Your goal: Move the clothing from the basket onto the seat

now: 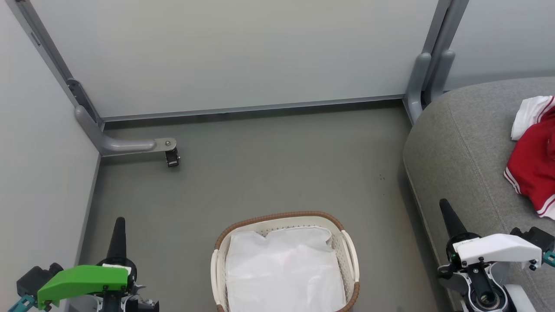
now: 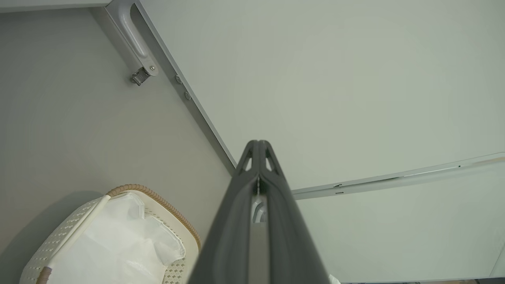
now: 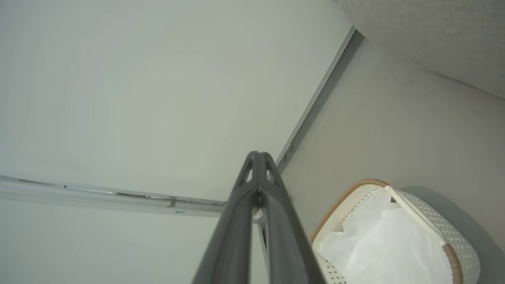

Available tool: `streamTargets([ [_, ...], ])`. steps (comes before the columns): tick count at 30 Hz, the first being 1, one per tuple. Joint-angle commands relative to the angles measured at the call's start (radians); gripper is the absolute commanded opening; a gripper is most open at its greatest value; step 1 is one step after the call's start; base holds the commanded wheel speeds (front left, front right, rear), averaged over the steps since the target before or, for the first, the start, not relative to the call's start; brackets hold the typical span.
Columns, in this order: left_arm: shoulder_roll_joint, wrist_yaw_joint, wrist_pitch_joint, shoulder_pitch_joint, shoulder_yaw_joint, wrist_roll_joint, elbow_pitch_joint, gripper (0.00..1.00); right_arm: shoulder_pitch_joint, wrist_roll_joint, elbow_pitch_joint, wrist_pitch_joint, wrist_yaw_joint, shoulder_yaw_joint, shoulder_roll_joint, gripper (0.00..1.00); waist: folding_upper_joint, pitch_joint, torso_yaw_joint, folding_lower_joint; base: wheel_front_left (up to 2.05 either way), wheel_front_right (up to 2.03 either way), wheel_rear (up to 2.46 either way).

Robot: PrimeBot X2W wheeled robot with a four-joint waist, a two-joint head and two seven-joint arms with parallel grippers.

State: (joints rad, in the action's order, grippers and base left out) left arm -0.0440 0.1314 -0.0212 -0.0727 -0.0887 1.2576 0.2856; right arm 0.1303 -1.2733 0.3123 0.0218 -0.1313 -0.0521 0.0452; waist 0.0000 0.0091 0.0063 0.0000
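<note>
The white perforated basket (image 1: 351, 255) with a brown woven rim stands on the floor at the bottom centre, holding just its white cloth liner (image 1: 284, 268). Red clothing with white trim (image 1: 533, 169) lies on the grey seat (image 1: 464, 147) at the right. My left gripper (image 1: 119, 221) is shut and holds nothing, low at the left of the basket. My right gripper (image 1: 444, 203) is shut and holds nothing, beside the seat's front edge. The basket (image 2: 158, 201) shows lower left in the left wrist view behind the left gripper (image 2: 258, 142). The basket (image 3: 434, 221) shows lower right past the right gripper (image 3: 258, 154).
Pale partition panels (image 1: 243, 56) close off the back and left. A grey metal foot with a caster (image 1: 172, 157) juts onto the floor at the back left. Open grey floor (image 1: 269, 173) lies between the basket and the panels.
</note>
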Motion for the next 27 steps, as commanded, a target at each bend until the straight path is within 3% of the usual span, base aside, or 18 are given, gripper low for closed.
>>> streamTargets([
  [1, -0.007, -0.001, -0.007, -0.025, -0.003, 0.027, -0.013, 0.0, -0.007, -0.025, -0.014, 0.007, 0.001, -0.007, 0.005, 0.0, 0.0, 0.0, 0.0, 0.0, 0.0, 0.0, 0.0],
  [27, -0.009, -0.001, -0.062, -0.035, -0.019, 0.235, -0.031, 0.0, -0.019, -0.223, -0.05, 0.062, 0.001, -0.043, 0.007, 0.0, 0.0, -0.004, -0.004, 0.0, 0.0, 0.0, 0.0],
])
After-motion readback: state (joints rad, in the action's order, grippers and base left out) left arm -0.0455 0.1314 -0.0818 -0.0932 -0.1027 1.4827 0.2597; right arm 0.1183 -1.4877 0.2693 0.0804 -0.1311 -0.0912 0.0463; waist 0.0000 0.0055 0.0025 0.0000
